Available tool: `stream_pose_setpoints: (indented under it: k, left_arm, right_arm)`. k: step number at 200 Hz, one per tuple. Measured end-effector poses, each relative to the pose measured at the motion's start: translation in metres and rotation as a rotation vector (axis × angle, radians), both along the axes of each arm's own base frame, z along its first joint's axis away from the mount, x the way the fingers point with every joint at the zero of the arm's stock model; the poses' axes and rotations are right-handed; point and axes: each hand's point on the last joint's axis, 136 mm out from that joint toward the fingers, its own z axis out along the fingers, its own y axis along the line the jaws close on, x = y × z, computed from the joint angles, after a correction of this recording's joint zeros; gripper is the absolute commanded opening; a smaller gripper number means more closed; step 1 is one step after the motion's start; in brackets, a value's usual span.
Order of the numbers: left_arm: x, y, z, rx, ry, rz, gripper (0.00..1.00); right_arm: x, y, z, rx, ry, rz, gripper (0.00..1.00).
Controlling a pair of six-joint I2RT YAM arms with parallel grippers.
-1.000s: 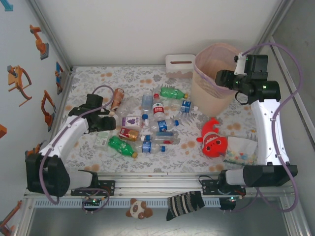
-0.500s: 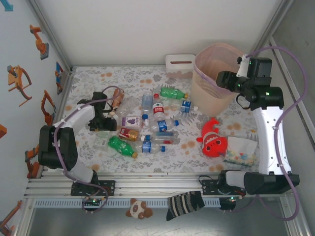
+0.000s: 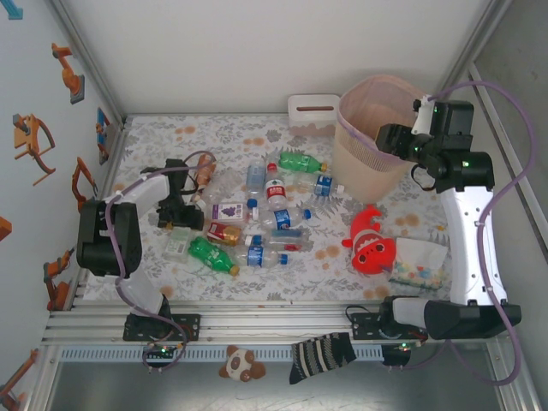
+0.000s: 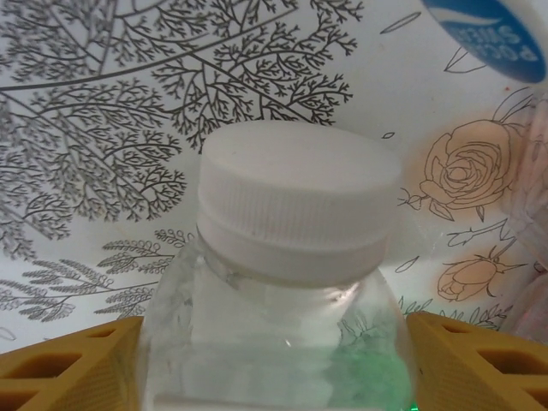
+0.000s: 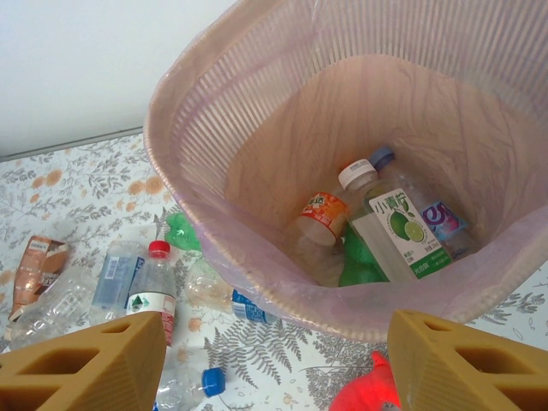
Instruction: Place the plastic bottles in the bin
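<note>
Several plastic bottles lie in the middle of the table: a green one (image 3: 301, 160), a second green one (image 3: 211, 254), a red-capped clear one (image 3: 275, 190) and a blue-labelled one (image 3: 229, 210). My left gripper (image 3: 180, 216) is low at the left of the pile. In the left wrist view its yellow fingers (image 4: 68, 364) are on both sides of a clear bottle with a white cap (image 4: 300, 197). My right gripper (image 3: 387, 137) hangs open and holds nothing above the rim of the pink bin (image 3: 368, 163). Inside the bin (image 5: 197, 214) lie a lime-labelled bottle (image 5: 398, 227) and an orange-labelled one (image 5: 321, 223).
A red clownfish plush (image 3: 372, 244) and a dotted cloth pouch (image 3: 421, 261) lie in front of the bin. A white slotted box (image 3: 313, 110) stands at the back beside it. Walls close the left, back and right. A striped sock (image 3: 321, 355) and a panda toy (image 3: 241, 364) sit by the front rail.
My left elbow has moved back and away from the left wall while its gripper came down by the pile, its jaws narrowing on the clear bottle. The right gripper shifted slightly right over the bin.
</note>
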Motion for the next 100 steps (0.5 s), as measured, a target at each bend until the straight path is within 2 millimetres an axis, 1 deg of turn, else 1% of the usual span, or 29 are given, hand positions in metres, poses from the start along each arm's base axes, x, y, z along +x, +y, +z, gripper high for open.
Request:
stream_pose_setpoints:
  k: [22, 75, 100]
  left_arm:
    - [-0.003, 0.0, -0.003, -0.004, 0.02, -0.01, 0.71]
    - [-0.002, 0.0, -0.002, -0.011, 0.021, -0.022, 0.62]
    - [-0.002, 0.0, -0.001, -0.012, 0.016, -0.026, 0.6]
  right_arm:
    - [-0.002, 0.0, 0.001, 0.0, -0.003, -0.002, 0.69]
    - [-0.008, -0.001, 0.008, 0.009, -0.024, -0.008, 0.68]
    - [-0.01, 0.0, 0.009, 0.012, -0.027, -0.008, 0.68]
